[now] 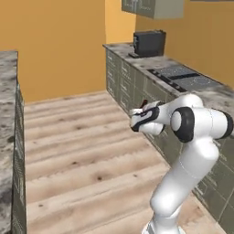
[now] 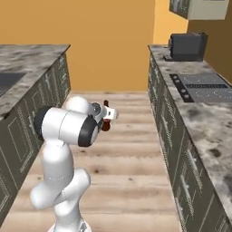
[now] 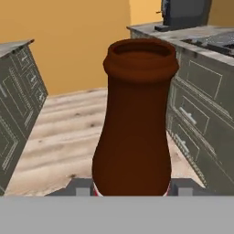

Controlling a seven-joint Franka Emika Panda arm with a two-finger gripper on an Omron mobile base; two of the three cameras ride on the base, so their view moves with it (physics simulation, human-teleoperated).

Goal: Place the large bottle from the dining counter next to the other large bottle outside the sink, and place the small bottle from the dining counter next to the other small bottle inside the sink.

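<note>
The large brown bottle [image 3: 136, 119] rides upright, gripped in the pincer [image 2: 107, 118] over the wooden floor [image 1: 82, 151] between tabletops, so the carry step is underway and next calls for reaching the sink side.

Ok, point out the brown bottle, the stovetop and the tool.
brown bottle [image 3: 135, 119], hand view, on its neck.
stovetop [image 2: 205, 86], right base view, on its dark surface.
tool [image 2: 106, 118], right base view, at its tips around the bottle.

Brown bottle [image 3: 135, 123] smooth, matt; floor [image 1: 82, 141] grainy wood.
</note>
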